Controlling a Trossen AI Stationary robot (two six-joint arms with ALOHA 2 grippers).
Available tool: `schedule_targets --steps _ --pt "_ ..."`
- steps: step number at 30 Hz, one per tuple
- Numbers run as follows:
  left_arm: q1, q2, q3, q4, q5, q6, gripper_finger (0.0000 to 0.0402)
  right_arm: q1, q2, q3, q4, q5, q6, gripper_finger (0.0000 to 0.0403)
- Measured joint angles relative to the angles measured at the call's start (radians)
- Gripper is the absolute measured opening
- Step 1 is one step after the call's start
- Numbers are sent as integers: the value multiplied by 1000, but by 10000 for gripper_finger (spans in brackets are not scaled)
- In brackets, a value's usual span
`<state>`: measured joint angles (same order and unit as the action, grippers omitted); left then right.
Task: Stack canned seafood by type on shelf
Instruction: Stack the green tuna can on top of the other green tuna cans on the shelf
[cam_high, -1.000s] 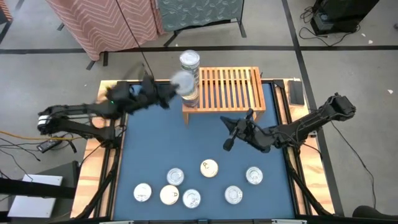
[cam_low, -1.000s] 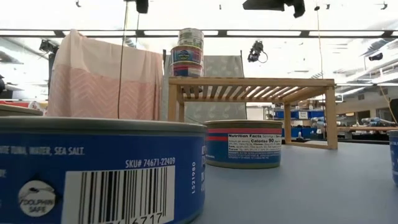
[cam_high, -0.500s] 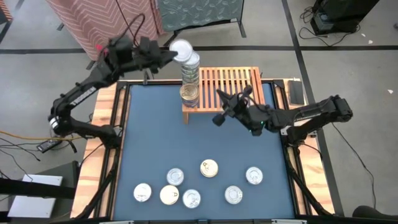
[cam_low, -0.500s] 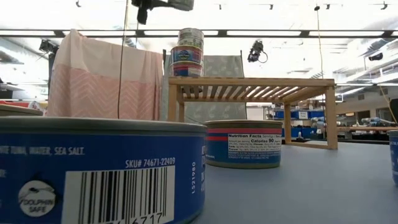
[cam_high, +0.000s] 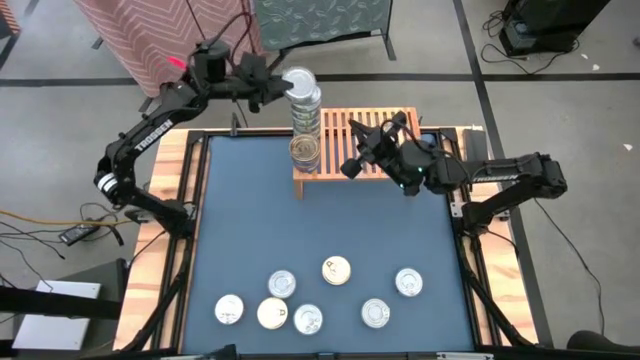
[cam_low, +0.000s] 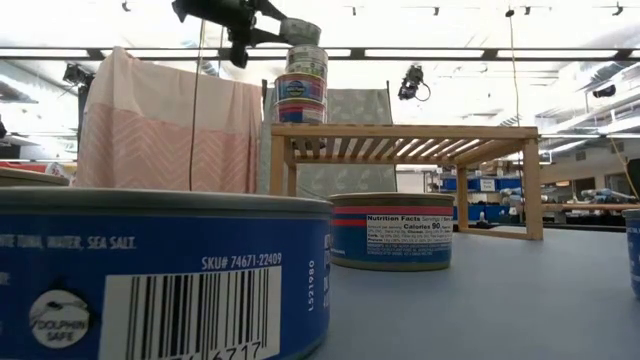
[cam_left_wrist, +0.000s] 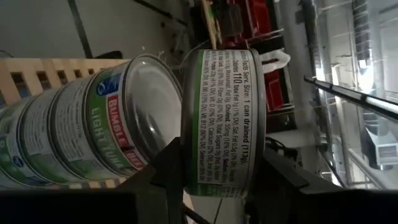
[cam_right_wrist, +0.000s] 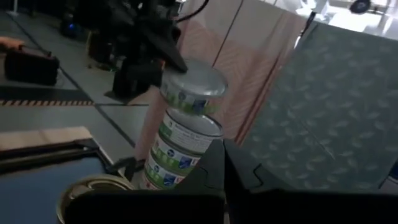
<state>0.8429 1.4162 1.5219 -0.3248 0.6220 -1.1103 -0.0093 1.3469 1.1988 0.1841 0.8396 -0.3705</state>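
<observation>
Above the stack (cam_high: 305, 130) on the shelf (cam_high: 375, 140), the left pincer (cam_high: 283, 88) grips a tin (cam_high: 297, 80); the right pincer (cam_high: 352, 165), fingers closed empty, hovers over the shelf.

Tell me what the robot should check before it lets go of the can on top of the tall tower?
1. Left gripper grips the top can: ok.
2. Top can over the stack: roughly, looks slightly off toward the left arm: cannot tell.
3. Top can level: tilted in the right wrist view: not ok.
4. Top can resting on the stack: cannot tell.
5. Stack stands on the shelf end: ok.
6. Right gripper, shut, over the shelf, apart from the stack: ok.
</observation>
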Motion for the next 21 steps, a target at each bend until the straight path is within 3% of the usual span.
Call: schedule_targets --steps 11,21 --pt "70 6 0 19 -26 -74 144 -142 1 0 -55 -233 0 0" --pt "55 8 0 26 -25 -140 144 -228 4 0 -59 -337 0 0"
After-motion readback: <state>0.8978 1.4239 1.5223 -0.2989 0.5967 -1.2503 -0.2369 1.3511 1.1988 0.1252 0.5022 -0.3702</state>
